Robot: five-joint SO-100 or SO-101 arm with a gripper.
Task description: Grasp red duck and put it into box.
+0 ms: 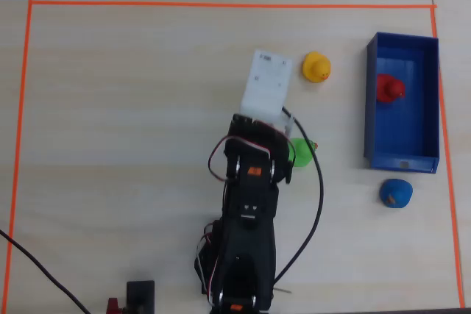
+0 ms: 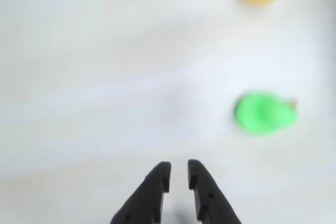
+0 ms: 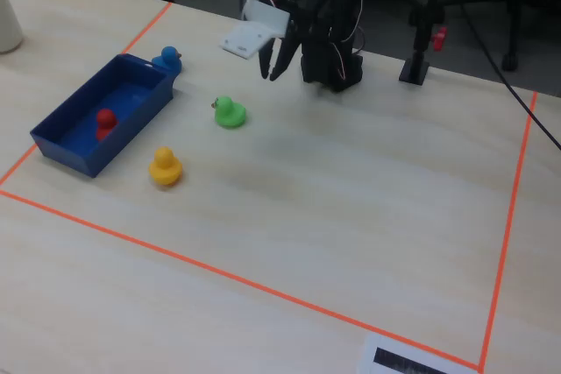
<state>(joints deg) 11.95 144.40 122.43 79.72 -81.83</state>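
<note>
Nearest you in the wrist view: your gripper [image 2: 178, 174], empty, fingertips almost together with a thin gap, raised over bare table [image 3: 351, 199]. Next, the green duck [image 3: 230, 112], then the yellow duck [image 3: 165, 166]. Outside that view: the box [image 3: 66, 151], with the red duck [image 3: 105, 120] resting inside it. Beside the box's end: a blue duck [image 3: 166, 59].

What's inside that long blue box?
Only the red duck sits inside the box, on its bare blue floor. The near wall hides a strip of floor in the fixed view.
</note>
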